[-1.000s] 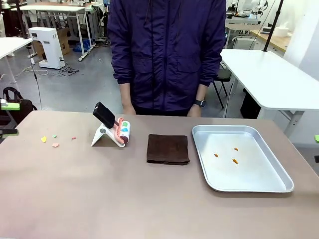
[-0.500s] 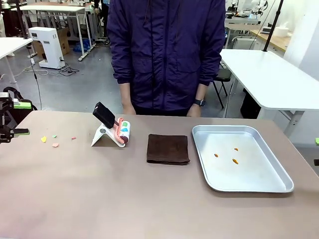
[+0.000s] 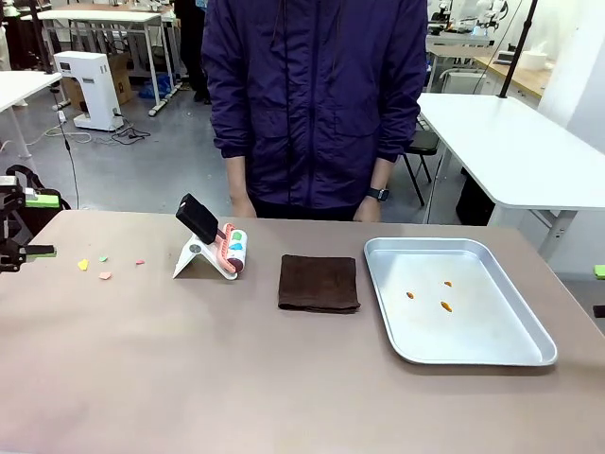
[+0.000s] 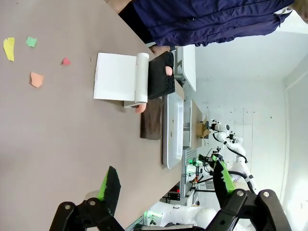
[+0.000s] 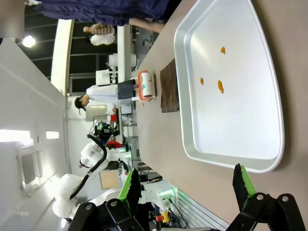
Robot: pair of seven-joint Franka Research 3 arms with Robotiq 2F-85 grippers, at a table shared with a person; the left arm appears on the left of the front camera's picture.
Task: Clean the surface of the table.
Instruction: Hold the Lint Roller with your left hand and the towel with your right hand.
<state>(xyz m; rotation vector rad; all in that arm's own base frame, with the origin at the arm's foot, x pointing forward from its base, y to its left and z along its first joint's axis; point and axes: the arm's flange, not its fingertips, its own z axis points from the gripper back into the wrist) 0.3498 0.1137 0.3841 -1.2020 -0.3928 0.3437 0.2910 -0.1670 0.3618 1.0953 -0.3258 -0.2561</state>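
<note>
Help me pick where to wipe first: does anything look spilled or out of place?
Yes. A few small coloured scraps lie scattered on the bare table near its left end, looking like litter. Three small orange bits also lie inside the metal tray. The brown cloth lies flat and neatly folded.

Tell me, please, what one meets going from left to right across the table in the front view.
left gripper → scraps → roller → cloth → tray → right gripper
</note>
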